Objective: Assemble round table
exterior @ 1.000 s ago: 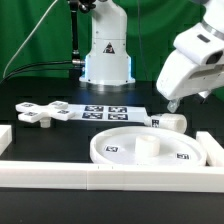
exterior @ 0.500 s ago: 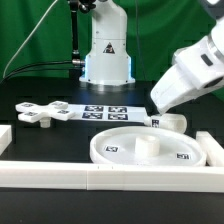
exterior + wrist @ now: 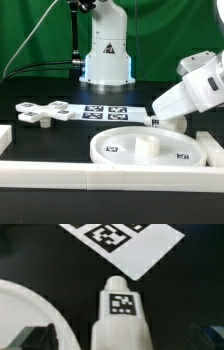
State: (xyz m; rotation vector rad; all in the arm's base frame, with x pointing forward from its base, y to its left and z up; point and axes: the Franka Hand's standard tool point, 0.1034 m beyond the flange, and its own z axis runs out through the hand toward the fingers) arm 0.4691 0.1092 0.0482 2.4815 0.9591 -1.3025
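The large round disc (image 3: 140,149) lies flat near the front rail, with a short stub at its centre. Its rim shows in the wrist view (image 3: 30,308). The cylinder leg (image 3: 172,121) lies on its side just beyond the disc, at the exterior view's right. In the wrist view the leg (image 3: 120,314) shows a square tag. The cross-shaped piece (image 3: 40,113) lies at the exterior view's left. My gripper (image 3: 158,116) is low over the leg's end. In the wrist view the gripper (image 3: 122,338) is open, and one finger (image 3: 35,339) stands on each side of the leg without touching it.
The marker board (image 3: 105,112) lies behind the disc and shows in the wrist view (image 3: 125,243). White border rails run along the front (image 3: 100,176) and the right side (image 3: 212,150). The robot base (image 3: 107,55) stands at the back.
The arm has come down and tilted towards the leg; the gripper is now low over the leg's end. The parts have not moved.
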